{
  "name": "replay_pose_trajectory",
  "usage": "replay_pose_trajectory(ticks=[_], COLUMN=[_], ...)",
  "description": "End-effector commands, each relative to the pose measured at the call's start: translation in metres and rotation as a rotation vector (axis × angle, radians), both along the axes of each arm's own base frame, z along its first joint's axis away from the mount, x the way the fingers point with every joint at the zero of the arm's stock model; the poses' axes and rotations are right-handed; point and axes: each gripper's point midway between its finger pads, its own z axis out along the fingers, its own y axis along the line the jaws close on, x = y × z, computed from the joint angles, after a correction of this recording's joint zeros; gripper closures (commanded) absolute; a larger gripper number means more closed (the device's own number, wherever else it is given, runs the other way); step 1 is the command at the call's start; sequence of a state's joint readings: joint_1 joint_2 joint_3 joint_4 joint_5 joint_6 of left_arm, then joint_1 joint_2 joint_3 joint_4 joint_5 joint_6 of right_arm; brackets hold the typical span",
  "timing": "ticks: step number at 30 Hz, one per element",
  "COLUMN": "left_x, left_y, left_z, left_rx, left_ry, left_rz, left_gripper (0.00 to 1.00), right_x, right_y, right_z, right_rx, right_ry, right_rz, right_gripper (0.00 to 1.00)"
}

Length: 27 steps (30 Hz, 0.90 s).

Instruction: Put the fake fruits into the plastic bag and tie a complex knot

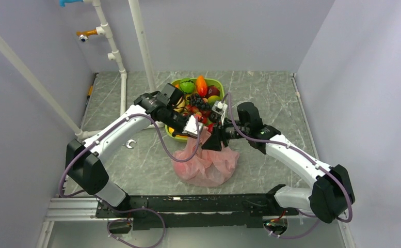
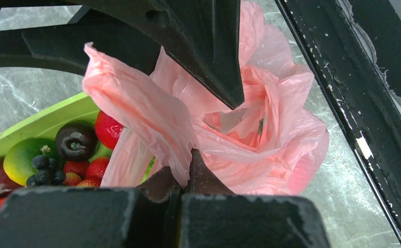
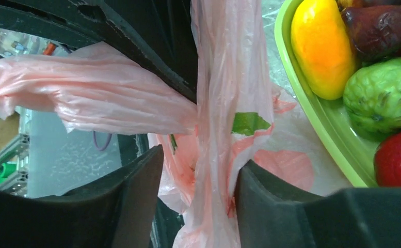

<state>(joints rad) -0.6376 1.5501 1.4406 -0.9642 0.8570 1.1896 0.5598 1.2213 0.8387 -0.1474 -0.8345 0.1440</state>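
The pink plastic bag (image 1: 206,164) sits bulging on the table in front of the lime-green tray (image 1: 220,84). Its handles are pulled up between my two grippers. My left gripper (image 1: 193,127) is shut on a handle strip (image 2: 151,119), pinched at its tips (image 2: 187,168). My right gripper (image 1: 212,140) is open. A vertical handle strand (image 3: 216,155) hangs between its fingers (image 3: 136,181) and touches the right one. The two strands cross (image 3: 198,111); no tied knot shows. Fake fruits (image 1: 198,97) fill the tray, including a mango (image 3: 322,46) and grapes (image 2: 43,170). The bag's contents are hidden.
A white pipe frame (image 1: 116,54) stands at the back left, with one bar along the table's left side. A small metal piece (image 1: 130,144) lies on the marble top left of the bag. Walls close in on both sides. The tray's rim (image 3: 311,116) is close beside my right gripper.
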Motion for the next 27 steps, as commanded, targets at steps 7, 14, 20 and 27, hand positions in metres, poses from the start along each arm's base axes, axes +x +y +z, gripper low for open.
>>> replay_pose_trajectory(ticks=[7,14,20,27], left_x=[-0.008,-0.002,0.003,0.011], left_y=[-0.019,-0.018,0.025,0.028], left_z=[-0.003,0.006,0.036,0.03], left_rx=[0.01,0.029,-0.089,-0.301], left_ry=[-0.027,-0.009,0.1,0.392], left_rz=[-0.043,0.017,0.156,0.481], left_gripper=[0.99,0.78,0.47,0.34], right_x=[0.011,0.012,0.006,0.025], right_y=[0.012,0.015,0.005,-0.012], right_z=[0.022,0.018,0.014,0.023], right_rx=[0.075,0.063,0.038,0.077], right_ry=[-0.062,-0.105,-0.134,-0.114], right_rz=[-0.036,-0.03,-0.045,-0.262], right_gripper=[0.43,0.97,1.0,1.0])
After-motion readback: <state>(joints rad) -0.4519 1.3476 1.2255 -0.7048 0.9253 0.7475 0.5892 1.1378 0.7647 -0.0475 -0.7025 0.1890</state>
